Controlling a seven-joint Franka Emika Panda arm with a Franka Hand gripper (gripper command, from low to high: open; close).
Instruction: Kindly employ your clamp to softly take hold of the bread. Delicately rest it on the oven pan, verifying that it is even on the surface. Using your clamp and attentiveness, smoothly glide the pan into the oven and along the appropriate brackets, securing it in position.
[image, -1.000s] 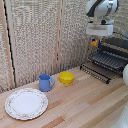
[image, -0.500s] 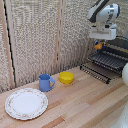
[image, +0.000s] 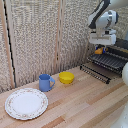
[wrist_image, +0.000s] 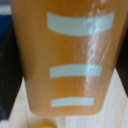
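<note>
1. The bread: a small orange-brown piece just under my clamp, above the oven pan near the desk's far right corner. In the wrist view the bread fills nearly the whole picture, a glossy orange-brown surface crossed by three pale bands.
2. My clamp: the boxy white housing hangs over the pan with the fingers pointing down. The bread sits right at the fingertips; the fingers are clenched on it.
3. My arm: the white links rise from the clamp toward the upper right of the exterior view, the wrist held roughly vertical above the pan.
4. The oven pan: a dark wire-grid rack lying in front of the oven, at the desk's right edge.
5. Yellow bowl: near the middle of the desk, toward its far edge.
6. Blue cup: just beside the bowl.
7. Patterned white plate: toward the desk's near left corner, well apart from the pan.
8. The wooden desk.
</note>
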